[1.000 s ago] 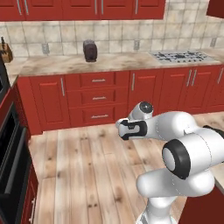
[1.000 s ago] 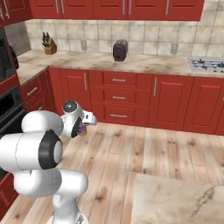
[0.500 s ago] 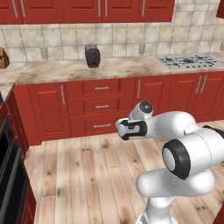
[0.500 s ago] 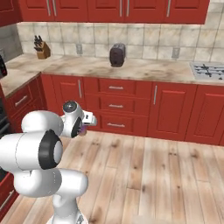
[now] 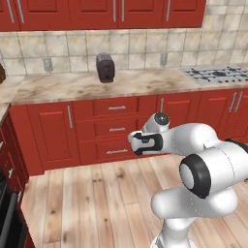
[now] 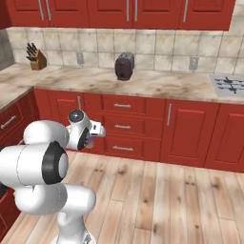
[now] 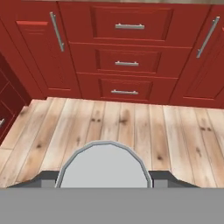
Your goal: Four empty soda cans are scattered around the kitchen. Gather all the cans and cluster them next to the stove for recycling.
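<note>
My gripper (image 6: 90,136) is held close to the arm's body, over the wood floor in front of the red drawers. It is shut on a purple soda can (image 6: 88,138), whose purple side shows between the fingers. The can's silvery top (image 7: 104,165) sits low in the hand view, between the dark fingertips (image 7: 43,177). In the left base view the gripper (image 5: 140,144) points left, with the can hidden by the hand. The stove (image 5: 215,73) lies on the counter far right, its black grates (image 6: 228,85) showing at the frame edge.
A dark toaster (image 5: 105,67) stands on the beige counter (image 6: 157,83) against the tiled wall. A knife block (image 6: 37,58) sits at the far left corner. Red drawers (image 7: 127,63) and cabinet doors face me, and a side cabinet run (image 6: 9,121) lies to the left.
The whole picture has shifted: the base has driven closer to the counter and the cabinets look larger. The arm keeps the same folded pose with the can in its grip.
</note>
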{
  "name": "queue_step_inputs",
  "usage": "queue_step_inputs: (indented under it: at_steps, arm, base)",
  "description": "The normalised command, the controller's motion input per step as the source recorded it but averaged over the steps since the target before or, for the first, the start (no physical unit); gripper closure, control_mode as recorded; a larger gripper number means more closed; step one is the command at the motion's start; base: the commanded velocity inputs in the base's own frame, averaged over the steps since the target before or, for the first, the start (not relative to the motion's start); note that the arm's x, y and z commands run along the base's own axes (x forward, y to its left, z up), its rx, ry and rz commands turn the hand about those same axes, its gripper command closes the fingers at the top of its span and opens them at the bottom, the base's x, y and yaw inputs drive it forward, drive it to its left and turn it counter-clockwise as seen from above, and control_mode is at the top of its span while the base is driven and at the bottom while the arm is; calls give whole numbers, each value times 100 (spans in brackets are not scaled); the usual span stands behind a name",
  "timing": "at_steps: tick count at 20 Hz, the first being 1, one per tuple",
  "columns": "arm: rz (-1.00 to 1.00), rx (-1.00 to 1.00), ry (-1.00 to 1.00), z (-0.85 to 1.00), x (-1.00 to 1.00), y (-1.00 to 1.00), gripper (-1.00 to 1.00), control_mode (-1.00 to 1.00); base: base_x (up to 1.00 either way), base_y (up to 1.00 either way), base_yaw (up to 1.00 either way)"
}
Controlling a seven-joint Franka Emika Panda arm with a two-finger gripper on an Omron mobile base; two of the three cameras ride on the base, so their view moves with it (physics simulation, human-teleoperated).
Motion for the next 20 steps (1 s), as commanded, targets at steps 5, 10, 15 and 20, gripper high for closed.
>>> queue_step_inputs:
  at_steps: [5,10,15,20]
  arm:
    - [0,0,0,0,0,0,100,100]
    - [0,0,0,0,0,0,100,100]
    - [0,0,0,0,0,0,100,100]
    - [0,0,0,0,0,0,100,100]
  base:
    - [68,19,0]
    - [71,18,0]
    - [70,16,0]
    - [66,14,0]
